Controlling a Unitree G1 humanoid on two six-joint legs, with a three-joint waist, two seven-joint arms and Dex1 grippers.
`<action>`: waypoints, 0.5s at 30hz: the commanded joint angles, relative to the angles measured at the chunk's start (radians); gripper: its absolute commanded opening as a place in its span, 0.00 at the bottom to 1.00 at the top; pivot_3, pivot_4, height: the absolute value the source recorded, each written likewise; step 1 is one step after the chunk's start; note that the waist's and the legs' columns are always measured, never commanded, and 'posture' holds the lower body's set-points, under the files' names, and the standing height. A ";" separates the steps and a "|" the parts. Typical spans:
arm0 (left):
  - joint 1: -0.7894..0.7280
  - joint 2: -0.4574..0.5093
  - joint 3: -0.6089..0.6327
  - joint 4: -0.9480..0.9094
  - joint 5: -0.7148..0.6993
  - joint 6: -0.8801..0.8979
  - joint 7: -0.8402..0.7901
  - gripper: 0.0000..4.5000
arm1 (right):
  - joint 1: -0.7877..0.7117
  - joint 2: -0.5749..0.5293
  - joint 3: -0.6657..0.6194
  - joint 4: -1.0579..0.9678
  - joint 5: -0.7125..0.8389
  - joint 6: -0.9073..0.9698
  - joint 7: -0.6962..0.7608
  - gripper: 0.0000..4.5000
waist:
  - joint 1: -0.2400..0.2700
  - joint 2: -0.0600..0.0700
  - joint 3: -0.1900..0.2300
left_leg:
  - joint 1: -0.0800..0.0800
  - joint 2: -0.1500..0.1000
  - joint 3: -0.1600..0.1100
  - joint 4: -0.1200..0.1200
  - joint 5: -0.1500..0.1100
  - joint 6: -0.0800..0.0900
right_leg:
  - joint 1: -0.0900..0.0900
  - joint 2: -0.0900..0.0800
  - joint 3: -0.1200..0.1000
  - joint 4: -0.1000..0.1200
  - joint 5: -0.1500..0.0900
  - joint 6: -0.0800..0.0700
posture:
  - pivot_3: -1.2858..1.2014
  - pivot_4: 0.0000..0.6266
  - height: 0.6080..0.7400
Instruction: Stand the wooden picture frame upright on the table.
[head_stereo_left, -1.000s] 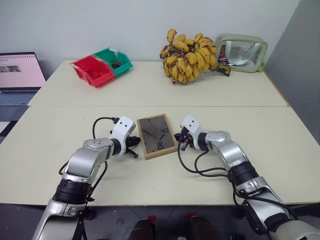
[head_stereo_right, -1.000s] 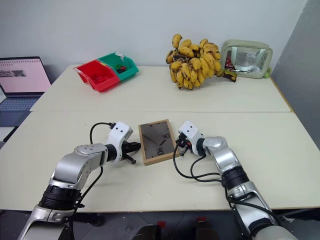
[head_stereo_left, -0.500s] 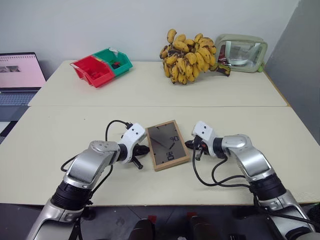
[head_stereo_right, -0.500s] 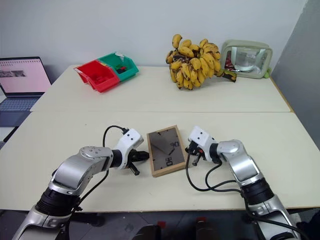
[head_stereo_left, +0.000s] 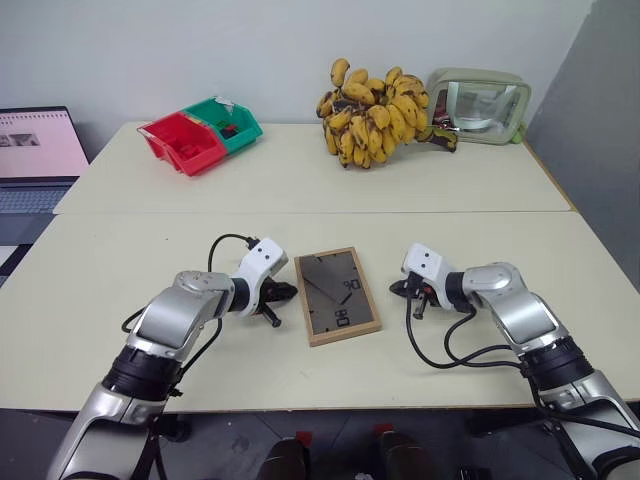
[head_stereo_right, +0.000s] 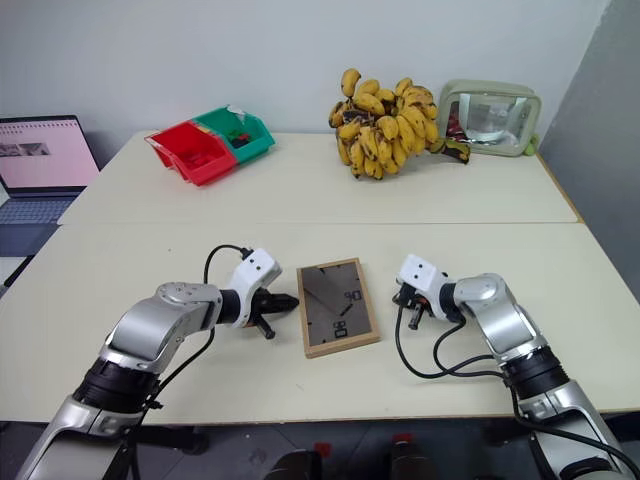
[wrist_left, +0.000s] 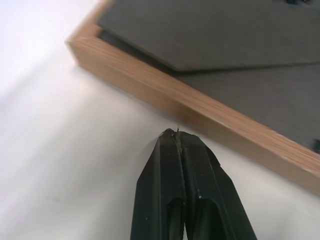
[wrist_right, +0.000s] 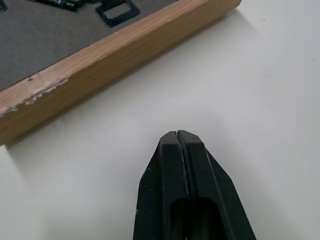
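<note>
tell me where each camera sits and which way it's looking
Left and right eye views: on the head, looking forward and down over the table; both arms show, shut left gripper and right gripper flanking the flat wooden picture frame.
Left wrist view: along its shut fingers at the frame's wooden edge.
Right wrist view: along its shut fingers at the opposite edge.
Shared: every view shows the frame, back side up.

A plain pale wall (head_stereo_left: 200, 40) runs behind the far edge of the cream tabletop. To the right of that wall a grey panel (head_stereo_left: 600, 130) stands at an angle. Left of the wall's foot, an open laptop (head_stereo_left: 35, 150) sits on a lower surface.
</note>
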 joint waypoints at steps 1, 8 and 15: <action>-0.028 -0.032 -0.005 0.037 0.024 -0.036 0.015 0.01 | -0.009 0.010 -0.004 -0.078 0.035 0.028 0.021 0.00 | 0.000 0.000 0.000 | 0.000 0.000 0.000 0.000 0.000 0.000 | 0.000 0.000 0.000 0.000 0.000 0.000 | 0.52 0.24 1.00; -0.061 -0.086 -0.036 0.067 0.049 -0.061 0.003 0.01 | 0.020 0.006 0.002 -0.242 0.089 0.135 0.042 0.00 | 0.014 0.000 0.000 | -0.001 -0.001 -0.001 0.001 0.000 0.000 | 0.000 -0.001 -0.001 0.000 0.001 0.001 | 0.52 0.24 1.00; -0.044 -0.069 -0.048 0.034 0.055 -0.052 -0.028 0.01 | 0.034 -0.010 0.004 -0.300 0.120 0.186 0.037 0.00 | 0.017 0.000 0.000 | -0.001 -0.002 -0.002 0.001 0.000 0.000 | 0.001 -0.001 -0.001 0.000 0.000 0.001 | 0.52 0.24 1.00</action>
